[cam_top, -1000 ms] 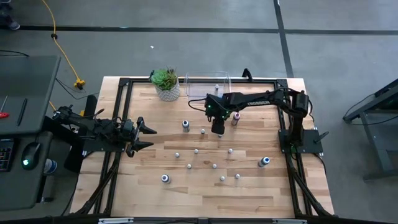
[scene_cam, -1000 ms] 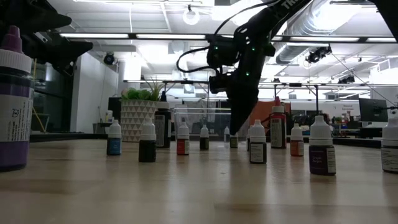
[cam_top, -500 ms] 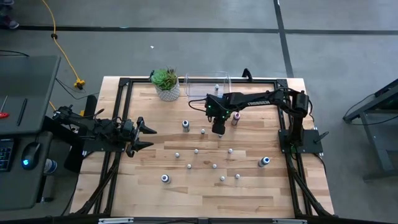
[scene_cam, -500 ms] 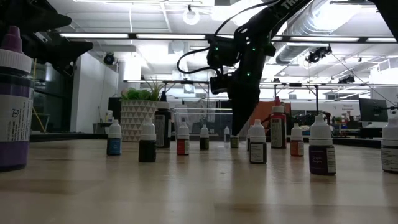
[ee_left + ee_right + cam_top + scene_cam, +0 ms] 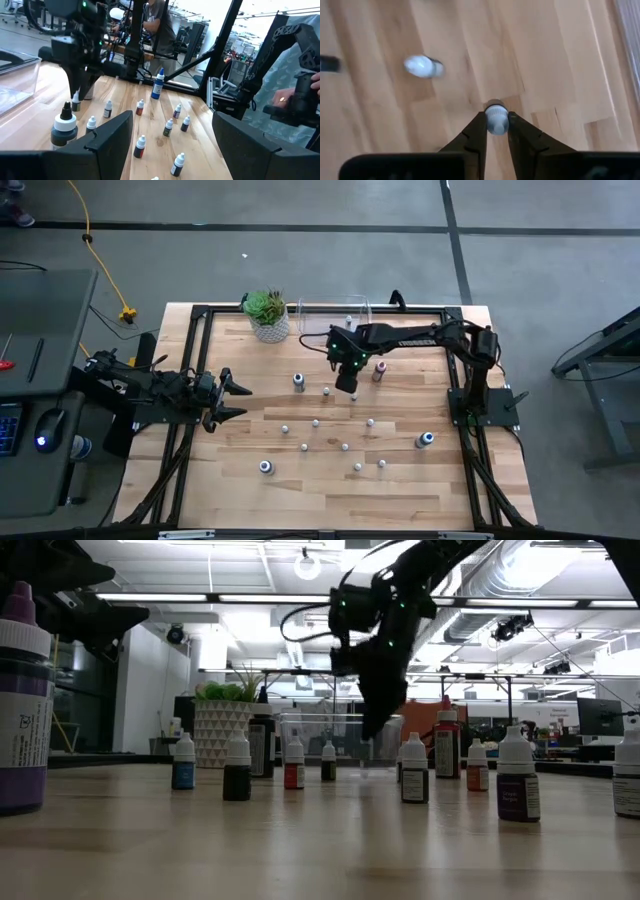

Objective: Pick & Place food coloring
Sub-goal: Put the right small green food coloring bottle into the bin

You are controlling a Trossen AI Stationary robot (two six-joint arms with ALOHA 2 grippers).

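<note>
The food coloring is a scatter of tiny bottles standing upright on the wooden table (image 5: 250,430), such as a blue-topped one (image 5: 298,381), a red-topped one (image 5: 379,368) and pale ones (image 5: 315,423). My right gripper (image 5: 345,385) hangs over the table's middle, pointing steeply down, shut on one small pale-capped bottle (image 5: 496,119). In the low view it (image 5: 374,728) is above the row of bottles. My left gripper (image 5: 236,398) waits level at the table's left edge, open, with nothing between its fingers (image 5: 110,140). My right gripper pinches the small bottle between its two fingers (image 5: 476,134), one on each side of the pale cap (image 5: 496,113). The fingers come from above, slanting steeply down. The bottle is upright, cap up, and lifted clear of the table.
A clear plastic bin (image 5: 335,315) with one bottle inside stands at the far edge, and a green potted plant (image 5: 266,313) is to its left. Black frame rails (image 5: 195,360) border the table. A person stands beyond the table in the left wrist view (image 5: 155,25).
My right gripper has risen from the table and shifted a little toward the far edge. The small bottle that stood between its fingertips has gone up with it, off the table. The other bottles stand as before.
</note>
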